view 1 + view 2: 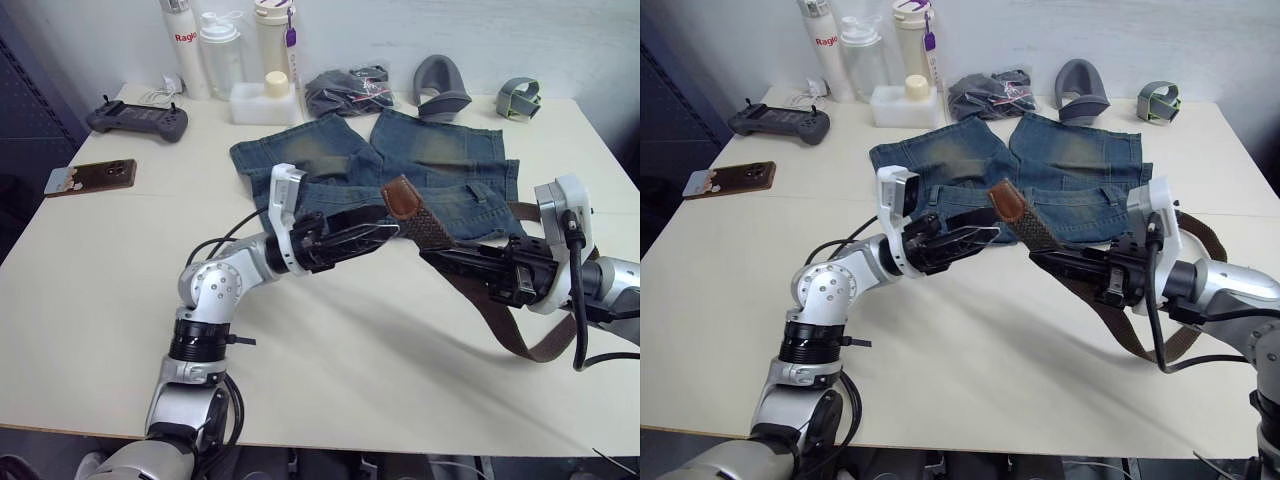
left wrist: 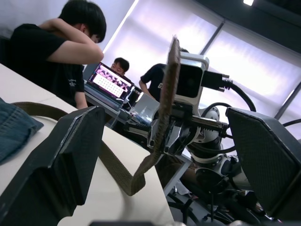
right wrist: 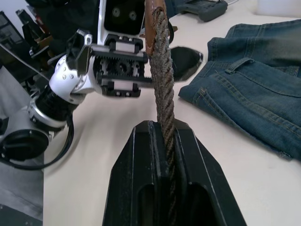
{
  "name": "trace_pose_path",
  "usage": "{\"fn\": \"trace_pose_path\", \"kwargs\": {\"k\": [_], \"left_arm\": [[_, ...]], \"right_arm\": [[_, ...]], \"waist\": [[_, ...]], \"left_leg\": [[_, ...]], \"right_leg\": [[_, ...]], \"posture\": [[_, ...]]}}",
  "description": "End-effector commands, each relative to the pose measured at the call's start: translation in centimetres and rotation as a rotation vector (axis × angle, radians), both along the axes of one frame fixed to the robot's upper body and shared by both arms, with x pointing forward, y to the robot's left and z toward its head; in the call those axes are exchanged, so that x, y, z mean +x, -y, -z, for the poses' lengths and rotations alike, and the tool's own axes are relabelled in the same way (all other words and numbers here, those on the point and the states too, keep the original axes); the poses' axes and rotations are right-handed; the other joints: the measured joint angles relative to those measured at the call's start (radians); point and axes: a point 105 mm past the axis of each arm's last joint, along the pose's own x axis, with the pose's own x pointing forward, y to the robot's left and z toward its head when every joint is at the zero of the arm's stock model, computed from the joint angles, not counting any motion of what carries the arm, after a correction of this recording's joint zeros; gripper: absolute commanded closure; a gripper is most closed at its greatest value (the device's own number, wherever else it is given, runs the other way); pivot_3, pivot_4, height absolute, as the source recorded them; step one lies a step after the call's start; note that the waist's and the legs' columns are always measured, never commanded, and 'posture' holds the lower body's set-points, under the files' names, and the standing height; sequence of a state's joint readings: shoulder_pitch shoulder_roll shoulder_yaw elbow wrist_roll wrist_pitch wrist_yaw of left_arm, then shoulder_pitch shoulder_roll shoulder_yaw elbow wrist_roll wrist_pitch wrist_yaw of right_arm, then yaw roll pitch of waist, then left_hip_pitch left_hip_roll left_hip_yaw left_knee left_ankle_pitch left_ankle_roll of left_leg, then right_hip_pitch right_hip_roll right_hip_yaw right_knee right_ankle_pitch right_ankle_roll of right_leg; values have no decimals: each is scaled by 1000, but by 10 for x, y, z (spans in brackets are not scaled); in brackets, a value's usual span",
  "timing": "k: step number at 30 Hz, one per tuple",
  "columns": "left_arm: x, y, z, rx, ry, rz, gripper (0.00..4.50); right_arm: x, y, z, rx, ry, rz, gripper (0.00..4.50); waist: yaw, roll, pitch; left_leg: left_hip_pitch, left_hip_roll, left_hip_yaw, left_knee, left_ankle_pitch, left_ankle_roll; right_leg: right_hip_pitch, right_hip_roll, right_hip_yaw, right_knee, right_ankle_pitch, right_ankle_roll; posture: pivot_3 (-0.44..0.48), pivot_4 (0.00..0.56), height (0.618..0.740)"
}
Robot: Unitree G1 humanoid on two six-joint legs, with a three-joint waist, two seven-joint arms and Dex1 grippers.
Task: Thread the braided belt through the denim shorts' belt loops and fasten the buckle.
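The right tool pinches the braided belt behind its tan tip; the left tool is spread, probably ready to guide the tip into 1 of the denim shorts' loops.

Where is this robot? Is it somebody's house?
Probably not a house. It looks like an office or a lab: a person sits at a desk beside an open laptop, and a handheld controller and bottles lie on the big work table behind the shorts.
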State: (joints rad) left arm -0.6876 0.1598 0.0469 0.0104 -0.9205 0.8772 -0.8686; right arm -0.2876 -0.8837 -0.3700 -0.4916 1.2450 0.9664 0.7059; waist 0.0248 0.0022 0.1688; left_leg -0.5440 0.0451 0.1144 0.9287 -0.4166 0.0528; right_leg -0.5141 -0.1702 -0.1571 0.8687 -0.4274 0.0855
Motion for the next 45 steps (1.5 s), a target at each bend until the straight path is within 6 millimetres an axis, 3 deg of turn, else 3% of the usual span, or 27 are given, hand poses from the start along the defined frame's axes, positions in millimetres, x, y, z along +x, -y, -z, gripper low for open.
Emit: {"fn": "trace_pose_path", "kwargs": {"k": [1, 3, 6, 9, 13, 15, 16, 21, 23, 24, 28, 30, 32, 38, 42, 45], "left_arm": [[-8, 14, -13, -21, 45, 48, 0], [-7, 17, -9, 3, 28, 54, 0], [-5, 22, -4, 22, 9, 69, 776], [-15, 27, 2, 66, 25, 143, 1921], [-12, 42, 3, 94, 50, 170, 3320], [-11, 50, -2, 84, 65, 201, 4334], [-11, 52, -4, 80, 69, 214, 4474], [-8, 57, -12, 78, 104, 260, 4474], [-2, 53, -13, 83, 115, 245, 4500], [7, 50, -14, 85, 107, 210, 4500], [32, 41, -19, 84, 73, 114, 4500], [38, 42, -24, 74, 48, 93, 4500], [40, 45, -27, 67, 38, 96, 4500], [47, 61, -36, 55, -3, 84, 4500], [55, 76, -47, 18, -77, 47, 4500], [46, 82, -54, 4, -93, 111, 4500]], "right_arm": [[-10, -1, -8, 12, 0, 3, 4449], [-11, -1, -9, 17, -5, 8, 4449], [-13, -2, -9, 22, -8, 12, 4500], [-14, -2, -6, 17, -18, 29, 4500], [-14, -2, 0, 29, -49, 48, 4500], [-16, -4, 2, 30, -55, 43, 4500], [-16, -5, 4, 26, -59, 44, 4500], [-15, 2, 7, 68, -109, 103, 4500], [-13, 14, 5, 100, -102, 182, 3613], [-14, 25, 2, 131, -73, 247, 3440], [-30, 55, -18, 329, 13, 419, 1783], [-44, 60, -33, 464, 71, 458, 960], [-53, 58, -35, 522, 85, 471, 74], [-52, 44, -9, 578, 47, 624, 32], [-67, -6, 2, 713, -71, 412, 32], [-57, -26, 24, 705, -178, 383, 32]], "waist": [[1, 0, 0], [0, 0, 0], [0, 0, 0], [1, 0, 0], [1, 0, 0], [2, 0, 0], [2, 0, 0], [1, 0, 0], [1, 0, 0], [3, -1, 0], [13, -1, 1], [13, -1, 1], [11, -1, 1], [10, -2, 1], [6, -2, 1], [5, -2, 1]], "left_leg": [[0, 0, 0, 0, 0, 0], [0, 0, 0, 0, 0, 0], [0, 0, 0, 0, 0, 0], [0, 0, 0, 0, 0, 0], [0, 0, 0, 0, 0, 0], [0, 0, 0, 0, 0, 0], [0, 0, 0, 0, 0, 0], [0, 0, 0, -1, 0, 1], [0, 0, 0, -1, 1, 0], [0, 0, 0, -1, 1, 0], [-1, -1, 0, -1, 1, 1], [-1, -1, 0, -1, 1, 1], [-1, -1, 0, -2, 1, 1], [-1, 0, -1, -2, 2, 1], [-1, -1, 0, -2, 1, 1], [-1, 0, 0, -2, 2, 1]], "right_leg": [[0, 0, 0, 0, 0, 0], [0, 0, 0, 0, 0, 0], [0, 0, 0, 0, 0, 0], [0, 0, 0, 0, 0, 0], [0, 1, 0, -1, 0, 0], [0, 0, 0, -1, 0, 0], [0, 0, 0, -1, 0, 0], [0, 0, 0, -1, 0, 0], [0, 0, 0, -1, 0, 0], [0, 0, 0, -1, 0, 0], [0, -1, -1, -2, 0, 0], [0, -1, -1, -2, 0, 0], [0, -1, 0, -2, 0, 0], [0, 1, -1, -2, 0, 0], [-1, 1, 0, -1, 0, 0], [-2, 1, 0, -1, 0, 0]], "posture": [[0, 150, 648], [0, 150, 648], [0, 150, 648], [0, 150, 648], [0, 150, 648], [0, 150, 648], [0, 150, 648], [0, 150, 648], [0, 150, 648], [0, 150, 648], [0, 150, 648], [0, 150, 648], [0, 150, 648], [0, 150, 648], [0, 150, 648], [0, 150, 648]]}}
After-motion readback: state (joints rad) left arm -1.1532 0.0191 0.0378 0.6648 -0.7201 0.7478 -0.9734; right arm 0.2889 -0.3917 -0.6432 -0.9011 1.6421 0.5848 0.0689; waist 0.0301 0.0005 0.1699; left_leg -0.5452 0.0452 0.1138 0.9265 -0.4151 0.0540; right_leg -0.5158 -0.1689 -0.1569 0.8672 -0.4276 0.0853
